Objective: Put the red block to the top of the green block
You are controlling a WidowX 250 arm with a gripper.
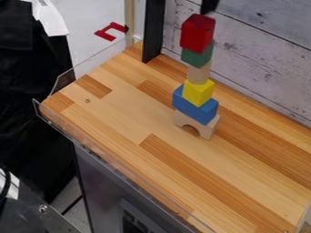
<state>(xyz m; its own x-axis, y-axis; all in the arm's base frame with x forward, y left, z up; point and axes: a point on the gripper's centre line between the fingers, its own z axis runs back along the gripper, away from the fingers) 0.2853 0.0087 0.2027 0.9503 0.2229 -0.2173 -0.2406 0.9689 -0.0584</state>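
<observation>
A small black part of the gripper (209,6) shows at the top edge, just above and behind the red block. The red block (197,33) stands at the top of a tower, resting on the green block (197,55) and turned slightly against it. Below the green block come a plain wooden block (198,73), a yellow block (198,93), a blue block (195,105) and, at the base, a wooden arch (206,129) on the table.
The wooden table (139,123) has a clear plastic rim (91,142) along its left and front sides. A black upright post (153,32) stands at the back, left of the tower, before a whitewashed plank wall (267,59).
</observation>
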